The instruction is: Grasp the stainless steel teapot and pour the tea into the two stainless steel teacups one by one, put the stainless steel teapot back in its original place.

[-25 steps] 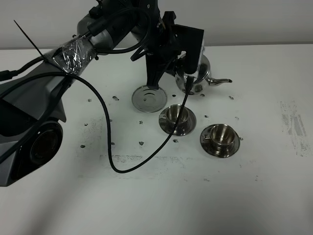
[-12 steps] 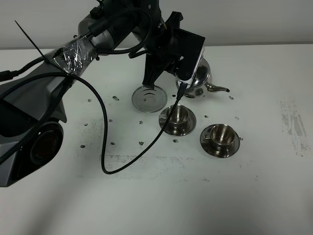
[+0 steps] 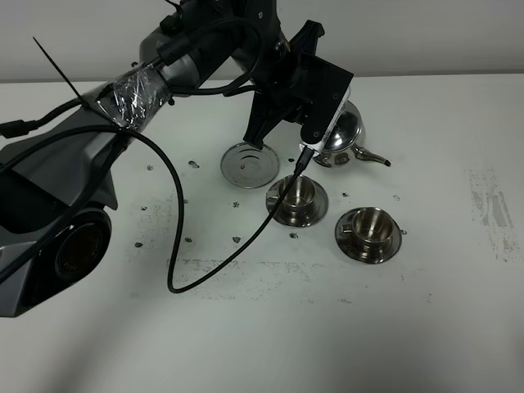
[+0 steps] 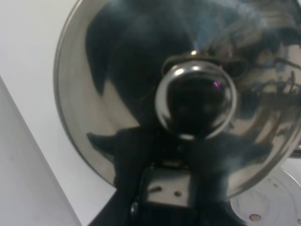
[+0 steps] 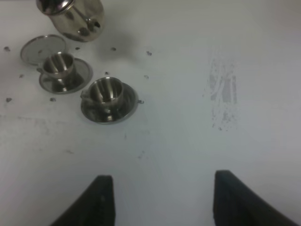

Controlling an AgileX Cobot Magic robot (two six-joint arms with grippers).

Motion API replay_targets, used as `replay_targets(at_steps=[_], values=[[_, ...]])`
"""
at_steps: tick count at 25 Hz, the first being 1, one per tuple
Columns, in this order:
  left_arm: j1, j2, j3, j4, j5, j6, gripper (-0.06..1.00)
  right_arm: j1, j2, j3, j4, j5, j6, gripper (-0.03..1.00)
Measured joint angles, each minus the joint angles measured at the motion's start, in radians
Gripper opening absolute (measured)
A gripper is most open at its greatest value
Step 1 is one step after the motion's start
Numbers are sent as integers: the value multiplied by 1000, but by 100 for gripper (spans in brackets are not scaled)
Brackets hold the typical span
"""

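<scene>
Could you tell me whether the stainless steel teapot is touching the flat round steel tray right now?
Apart. The exterior high view shows bare white table between the teapot and the tray.

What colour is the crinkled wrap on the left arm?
Shiny silver; the crinkled wrap shows best in the exterior high view.

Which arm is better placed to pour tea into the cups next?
Left. Its hand grips the teapot, off its tray and close behind the teacups; the right hand holds nothing and hangs well away from them.
</scene>
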Motion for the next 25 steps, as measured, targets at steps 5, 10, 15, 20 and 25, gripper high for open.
replay_targets(at_steps=[5,10,15,20,25], values=[[-11,0,0,2,-1,10,19,0,0,0,0,0,0,45],[-14,0,0,47,-1,13,19,0,0,0,0,0,0,45],[-20,0,0,55,-1,15,19,0,0,0,0,0,0,45],[-29,0,0,55,0,16,19,0,0,0,0,0,0,45],[-29,0,14,69,-25,37,19,0,0,0,0,0,0,45]])
